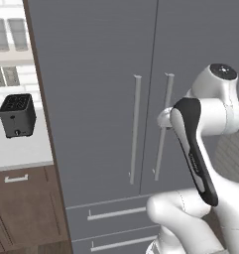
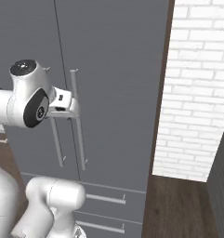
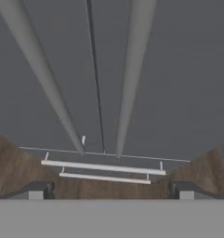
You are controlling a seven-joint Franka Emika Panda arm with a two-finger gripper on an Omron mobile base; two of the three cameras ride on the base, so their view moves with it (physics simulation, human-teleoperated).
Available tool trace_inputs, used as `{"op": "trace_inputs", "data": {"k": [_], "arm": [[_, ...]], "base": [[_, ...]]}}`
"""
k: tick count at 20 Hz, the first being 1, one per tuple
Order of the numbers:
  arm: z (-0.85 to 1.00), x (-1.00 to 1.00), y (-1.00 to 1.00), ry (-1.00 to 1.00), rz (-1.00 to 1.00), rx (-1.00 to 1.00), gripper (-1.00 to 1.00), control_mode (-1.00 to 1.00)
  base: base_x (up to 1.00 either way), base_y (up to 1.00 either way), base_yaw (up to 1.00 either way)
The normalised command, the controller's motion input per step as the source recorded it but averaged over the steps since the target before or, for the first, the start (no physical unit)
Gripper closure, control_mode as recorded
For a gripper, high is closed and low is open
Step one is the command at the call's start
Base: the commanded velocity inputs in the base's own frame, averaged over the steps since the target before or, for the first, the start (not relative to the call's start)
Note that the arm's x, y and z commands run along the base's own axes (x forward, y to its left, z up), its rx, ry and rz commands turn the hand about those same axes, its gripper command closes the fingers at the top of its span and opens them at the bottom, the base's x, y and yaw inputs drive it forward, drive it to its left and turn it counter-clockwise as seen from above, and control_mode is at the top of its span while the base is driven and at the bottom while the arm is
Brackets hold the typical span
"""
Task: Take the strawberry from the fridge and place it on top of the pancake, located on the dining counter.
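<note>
My gripper [image 3: 111,190], jaws spread wide and empty, hangs close before the shut fridge [image 1: 101,74] between its two bar handles; the strawberry presumably sits unseen behind those doors, and closing now risks missing either handle.

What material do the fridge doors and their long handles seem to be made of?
The fridge doors look like matte grey painted metal or plastic: one flat tone, no reflections. The two vertical bar handles appear as lighter brushed metal, thin and round, with a soft pale sheen. As everything is rendered, this stays a guess.
</note>
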Motion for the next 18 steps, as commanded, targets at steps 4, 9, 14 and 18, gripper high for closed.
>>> {"op": "trace_inputs", "data": {"k": [4,9,14,18], "arm": [[-0.01,-0.59,0.0,0.0,0.0,0.0,-1.0,-1.0],[0.0,-0.25,0.05,-0.01,0.0,0.0,-1.0,1.0],[0.0,0.0,0.0,0.0,0.0,0.0,-1.0,1.0],[0.0,0.0,0.0,0.0,0.0,0.0,-1.0,1.0]], "base": [[0.0,0.0,0.0],[0.0,0.13,0.0],[0.0,0.89,-0.08],[-0.12,-0.12,-0.01]]}}
